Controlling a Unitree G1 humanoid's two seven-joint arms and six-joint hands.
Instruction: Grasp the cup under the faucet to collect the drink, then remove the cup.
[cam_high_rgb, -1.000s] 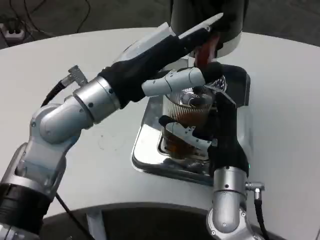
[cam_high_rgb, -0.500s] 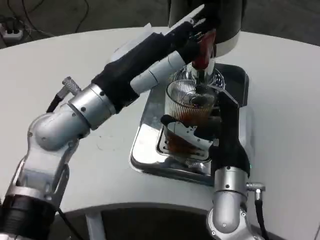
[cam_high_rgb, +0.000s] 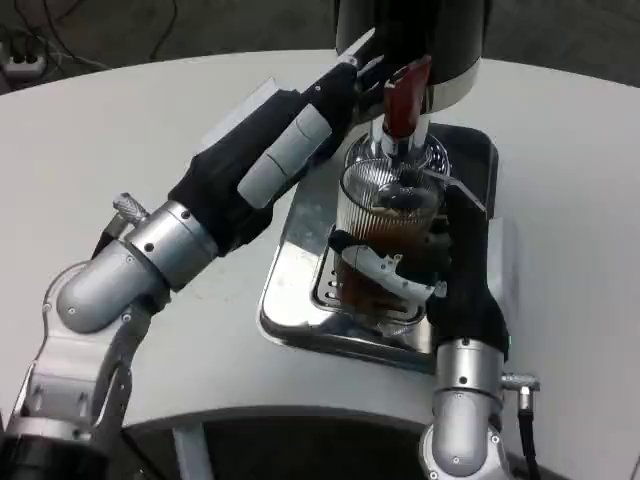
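1. Your right hand (cam_high_rgb: 415, 268) comes up from the bottom of the head view and wraps the cup (cam_high_rgb: 385, 235) from the right side, its white and black fingers (cam_high_rgb: 372, 262) curled across the front of the lower half of the glass. That hand is gripping the cup.
2. The cup is held upright above the metal drip tray (cam_high_rgb: 300, 300), directly beneath the faucet (cam_high_rgb: 398, 150), whose nozzle sits at the cup's mouth.
3. You are looking at a clear, vertically ribbed glass. Its lower half holds a dark brown drink; the upper half is still see-through, with the rim just below the chrome spout.
4. Your left hand (cam_high_rgb: 345, 85) reaches in from the left, the forearm slanting up across the table (cam_high_rgb: 150, 130). Its fingertips lie at the red tap lever (cam_high_rgb: 403, 97) at the top of the faucet, against the dark dispenser body (cam_high_rgb: 440, 45). Those fingers are not closed on the lever; they look fairly straight and held together.
5. The left hand is above and to the left of the cup and does not touch it.
6. The tray rests on the white table, its shiny rim nearest you, with the cup above the grated middle.
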